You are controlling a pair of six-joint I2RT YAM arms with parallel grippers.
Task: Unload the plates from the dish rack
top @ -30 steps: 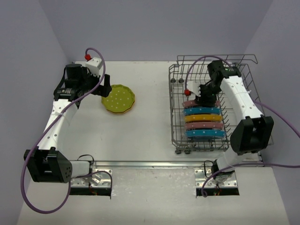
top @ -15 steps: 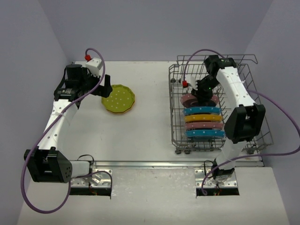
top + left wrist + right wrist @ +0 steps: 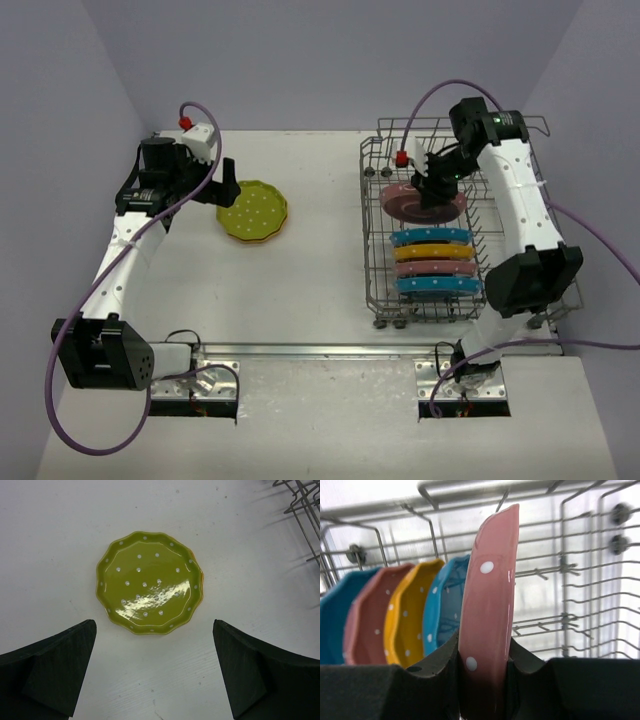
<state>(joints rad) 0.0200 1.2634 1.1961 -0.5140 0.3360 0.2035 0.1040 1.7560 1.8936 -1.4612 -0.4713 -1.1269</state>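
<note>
My right gripper [image 3: 432, 190] is shut on the rim of a pink plate [image 3: 420, 203], held above the grey wire dish rack [image 3: 375, 262]; in the right wrist view the plate [image 3: 490, 605] stands edge-on between my pads. Several plates stay upright in the rack: blue [image 3: 430, 237], yellow [image 3: 434, 252], pink [image 3: 434, 268], blue [image 3: 438, 285]. A lime green plate [image 3: 253, 210] lies flat on an orange-yellow one on the table. My left gripper [image 3: 228, 185] is open above its near edge, the plate [image 3: 149, 582] lying beyond the fingers in the left wrist view.
The rack's raised wire sides [image 3: 470, 490] and upright tines [image 3: 580, 570] surround the held plate. A corner of the rack [image 3: 305, 510] shows at the top right of the left wrist view. Purple cables loop from both arms.
My right gripper has lifted the pink plate up out of its slot and toward the rack's far end, tilting it flatter. The left arm has not moved.
</note>
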